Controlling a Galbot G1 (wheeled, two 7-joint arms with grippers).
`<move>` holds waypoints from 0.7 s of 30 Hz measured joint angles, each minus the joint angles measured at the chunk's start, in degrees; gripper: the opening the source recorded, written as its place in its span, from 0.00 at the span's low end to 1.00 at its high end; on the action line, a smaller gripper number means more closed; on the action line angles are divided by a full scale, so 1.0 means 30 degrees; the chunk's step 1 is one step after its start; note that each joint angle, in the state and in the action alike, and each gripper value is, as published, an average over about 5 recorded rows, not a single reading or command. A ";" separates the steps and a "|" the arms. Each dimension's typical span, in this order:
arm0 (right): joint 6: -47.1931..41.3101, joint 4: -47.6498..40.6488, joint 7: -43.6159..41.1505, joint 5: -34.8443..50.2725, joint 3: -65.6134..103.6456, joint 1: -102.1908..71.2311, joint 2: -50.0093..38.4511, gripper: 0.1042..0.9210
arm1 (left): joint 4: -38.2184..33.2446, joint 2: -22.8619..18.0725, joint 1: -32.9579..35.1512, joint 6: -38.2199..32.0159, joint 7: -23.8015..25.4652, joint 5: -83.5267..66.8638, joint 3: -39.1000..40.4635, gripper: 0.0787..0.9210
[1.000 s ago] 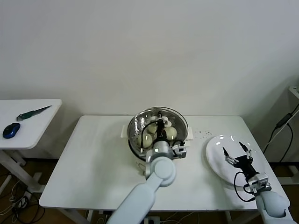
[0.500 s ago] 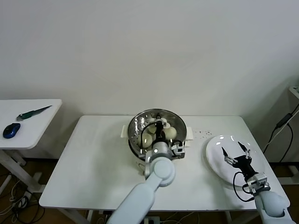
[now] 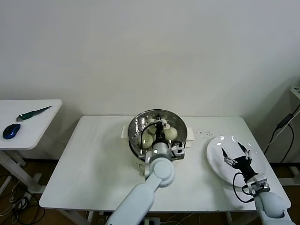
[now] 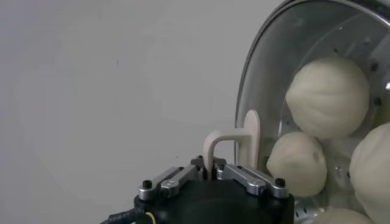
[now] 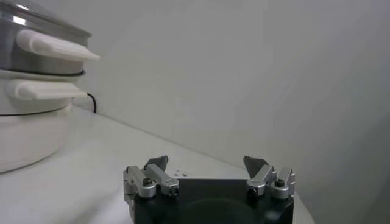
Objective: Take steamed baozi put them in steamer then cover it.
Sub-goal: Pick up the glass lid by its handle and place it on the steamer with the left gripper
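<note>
The steamer (image 3: pixel 136 133) stands at the back middle of the white table, several steamed baozi (image 3: pixel 171 134) inside it. A round glass lid (image 4: pixel 268 73) hangs tilted over the pot, and the baozi (image 4: pixel 328 96) show through it. My left gripper (image 3: pixel 160 125) is above the pot, shut on the lid's cream handle (image 4: pixel 234 141); in the left wrist view the gripper (image 4: pixel 211 169) pinches the handle's foot. My right gripper (image 3: pixel 234 157) hovers open over a flat white plate (image 3: pixel 216 151) at the right. In the right wrist view this gripper (image 5: pixel 207 164) holds nothing, and the steamer (image 5: pixel 36 91) is far off.
A small side table (image 3: pixel 28 117) stands to the left with a blue mouse (image 3: pixel 11 131) and a green-handled knife (image 3: pixel 33 113). Dark specks (image 3: pixel 202 134) lie on the table between steamer and plate. A cable (image 3: pixel 281 126) hangs at the far right.
The lid in my left gripper has shifted slightly left and settled lower over the steamer. The right gripper has barely moved.
</note>
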 measured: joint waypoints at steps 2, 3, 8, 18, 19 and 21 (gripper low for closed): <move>0.0009 0.0007 -0.0010 -0.0042 0.0000 0.0000 0.0028 0.88 | 0.0032 0.0023 -0.0004 0.0000 -0.0026 -0.0001 0.0009 0.09; 0.0013 0.0010 -0.0013 -0.0057 0.0000 0.0001 0.0037 0.88 | 0.0044 0.0034 -0.0009 0.0001 -0.0038 -0.0003 0.0017 0.09; 0.0024 0.0016 -0.0033 -0.0105 0.0004 0.0001 0.0043 0.88 | 0.0046 0.0064 -0.0022 0.0001 -0.0019 -0.0012 0.0041 0.09; 0.0012 0.0020 -0.0152 -0.0147 0.0068 0.0017 0.0026 0.88 | -0.0727 0.0461 0.0180 0.0000 0.0491 -0.0057 0.0259 0.34; 0.0000 0.0019 -0.0164 -0.0150 0.0072 0.0022 0.0024 0.88 | -0.0885 0.0532 0.0237 0.0000 0.0530 -0.0087 0.0289 0.37; -0.0035 0.0018 -0.0176 -0.0154 0.0076 0.0030 0.0020 0.88 | -0.1238 0.0696 0.0365 0.0001 0.0587 -0.0195 0.0364 0.44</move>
